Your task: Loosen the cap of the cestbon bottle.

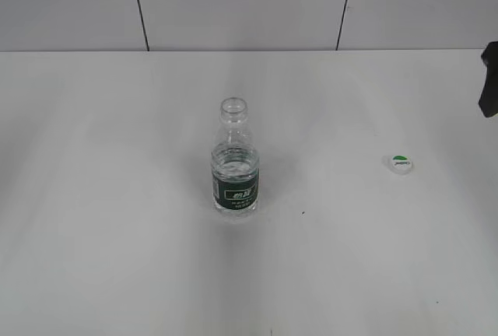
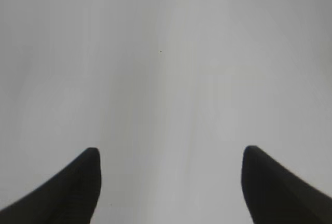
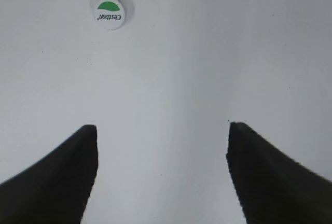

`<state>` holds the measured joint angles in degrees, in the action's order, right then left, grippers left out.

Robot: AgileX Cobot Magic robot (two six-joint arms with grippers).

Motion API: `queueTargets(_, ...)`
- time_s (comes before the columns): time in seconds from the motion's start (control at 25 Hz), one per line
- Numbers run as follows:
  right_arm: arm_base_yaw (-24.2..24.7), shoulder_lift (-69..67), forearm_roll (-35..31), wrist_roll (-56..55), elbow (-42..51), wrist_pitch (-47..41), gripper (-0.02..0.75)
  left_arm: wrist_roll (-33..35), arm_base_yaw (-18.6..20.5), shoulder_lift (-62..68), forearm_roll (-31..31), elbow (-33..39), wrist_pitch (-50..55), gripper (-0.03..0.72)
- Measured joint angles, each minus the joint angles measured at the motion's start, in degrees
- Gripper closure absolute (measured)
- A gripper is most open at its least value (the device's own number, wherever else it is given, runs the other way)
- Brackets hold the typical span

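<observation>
The cestbon bottle stands upright in the middle of the white table, clear with a dark green label band. Its neck is open, with no cap on it. The cap, white with a green segment, lies flat on the table to the bottle's right; it also shows in the right wrist view, top up, ahead and left of my right gripper. My right gripper is open and empty; part of it shows at the right edge of the exterior view. My left gripper is open and empty over bare table.
The white table runs back to a light panelled wall with dark seams. Only the bottle and the cap stand on the table.
</observation>
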<state>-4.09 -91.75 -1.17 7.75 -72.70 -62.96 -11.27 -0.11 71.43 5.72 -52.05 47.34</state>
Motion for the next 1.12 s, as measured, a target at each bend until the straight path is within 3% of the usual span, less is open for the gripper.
queueTargets(0.4,0.0,15.2,0.8,-0.4,0.6,-6.0,0.148,0.0,-0.1,-14.8,2.4,0.0,11.3,0.182)
queueTargets(0.68,0.0,31.4,1.8,-0.7,7.4,-6.5,0.148,2.0,-0.4,-29.1,2.5,0.0,17.8,0.182)
queueTargets(1.12,0.0,56.4,2.3,-2.0,17.4,-6.7,0.148,5.0,-0.4,-50.1,-2.5,0.0,22.7,0.182)
